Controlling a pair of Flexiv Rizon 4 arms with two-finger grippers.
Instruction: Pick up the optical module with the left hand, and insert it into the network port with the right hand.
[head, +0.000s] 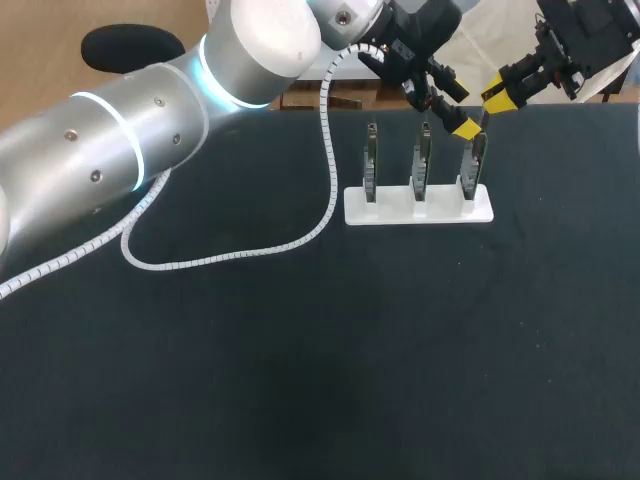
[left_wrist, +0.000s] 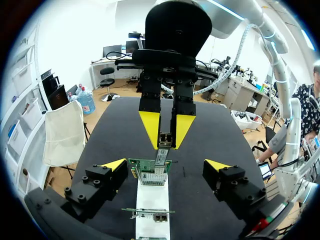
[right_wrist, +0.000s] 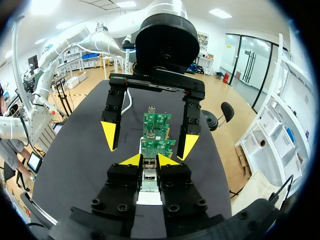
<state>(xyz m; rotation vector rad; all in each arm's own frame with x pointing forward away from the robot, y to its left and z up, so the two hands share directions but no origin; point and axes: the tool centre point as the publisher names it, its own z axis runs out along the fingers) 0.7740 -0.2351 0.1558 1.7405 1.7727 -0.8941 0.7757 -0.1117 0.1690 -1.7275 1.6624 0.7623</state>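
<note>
At the far edge of the table (head: 300, 380), close to the rim: a white stand (head: 400, 212) with three upright circuit cards (head: 422, 165), both grippers crowded over its right end, little room behind. Leaves a broad stretch of black top on the near side, crossed by a white coiled cable (head: 327, 170) just left of the stand. Seen from above, only yellow tips over the rightmost card; no telling there what is held. From the left wrist, plainly shown: right gripper (left_wrist: 166, 131) pinched narrow on the optical module (left_wrist: 164, 141), pointed down at the end card's top edge; whether seated in the card, cannot tell. Left gripper (left_wrist: 166, 165) spread wide, one finger on either side of the stand. From the right wrist, module half hidden between that gripper's own fingers. Looks like a slim grey metal bar, small against the green cards.
</note>
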